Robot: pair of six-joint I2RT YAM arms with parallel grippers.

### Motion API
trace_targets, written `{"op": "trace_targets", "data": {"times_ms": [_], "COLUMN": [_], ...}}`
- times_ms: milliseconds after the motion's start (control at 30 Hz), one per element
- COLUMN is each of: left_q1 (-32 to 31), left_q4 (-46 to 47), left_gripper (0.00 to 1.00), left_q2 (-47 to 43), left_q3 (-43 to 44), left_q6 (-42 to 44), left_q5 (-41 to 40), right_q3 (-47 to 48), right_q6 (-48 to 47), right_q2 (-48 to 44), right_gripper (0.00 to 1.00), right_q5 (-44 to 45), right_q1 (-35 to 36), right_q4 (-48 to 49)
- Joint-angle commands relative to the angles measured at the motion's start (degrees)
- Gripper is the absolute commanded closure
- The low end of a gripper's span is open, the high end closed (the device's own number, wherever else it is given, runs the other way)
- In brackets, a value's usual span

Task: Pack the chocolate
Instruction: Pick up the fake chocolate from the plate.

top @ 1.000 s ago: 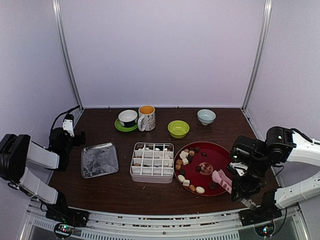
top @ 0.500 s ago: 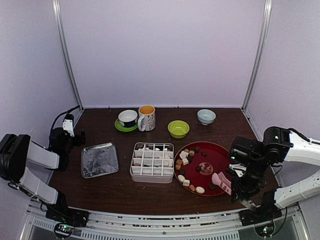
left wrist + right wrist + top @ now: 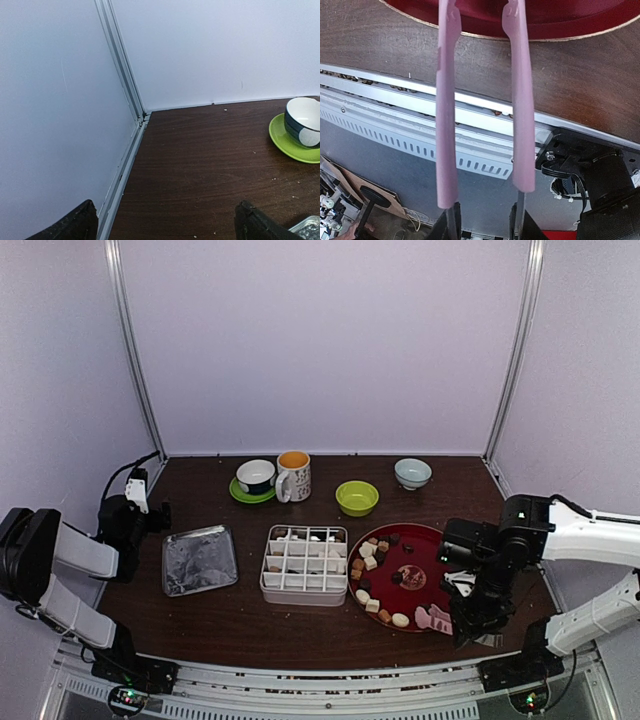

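Note:
Several pieces of chocolate point(image 3: 370, 562), white, tan and dark brown, lie on the red plate point(image 3: 440, 540). A few more sit in the back cells of the white divided box point(image 3: 304, 564) to its left. My right gripper point(image 3: 470, 625) hangs over the plate's near right edge, shut on the pink tongs point(image 3: 436, 618). In the right wrist view the right gripper point(image 3: 482, 220) holds the tongs point(image 3: 446, 125) by their two arms, which reach apart toward the plate's rim point(image 3: 560, 25); nothing is between their tips. My left gripper point(image 3: 140, 508) point(image 3: 167, 225) is open at the far left, facing the back corner.
A silver tin tray point(image 3: 199, 559) lies left of the box. Along the back stand a cup on a green saucer point(image 3: 256, 478) point(image 3: 302, 127), a mug point(image 3: 293, 475), a green bowl point(image 3: 357, 497) and a pale blue bowl point(image 3: 412, 473). The table's metal front rail point(image 3: 395, 90) runs just below the tongs.
My right arm has sunk a little, turning the pink tongs toward the plate's near rim. The left arm has not moved.

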Motion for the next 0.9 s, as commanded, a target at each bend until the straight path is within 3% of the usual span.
{"op": "trace_targets", "data": {"times_ms": [0,700,867], "left_q1": [0.5,0.4,0.4], "left_q4": [3.3,3.3,3.4], "left_gripper": [0.02,0.02,0.02], "left_q2": [-0.1,-0.1,-0.1], "left_q3": [0.5,0.5,0.5], "left_q6": [0.6,0.5,0.6], "left_q5": [0.5,0.4,0.4], "right_q3": [1.0,3.7,4.8], "right_q6": [-1.0,-5.9,-7.1], "right_q2": [0.6,6.8,8.7], "right_gripper": [0.68,0.66,0.7], "right_q5": [2.3,5.5,5.9], "right_q1": [-0.6,-4.8,-5.4], "right_q4": [1.0,1.5,1.1]}}
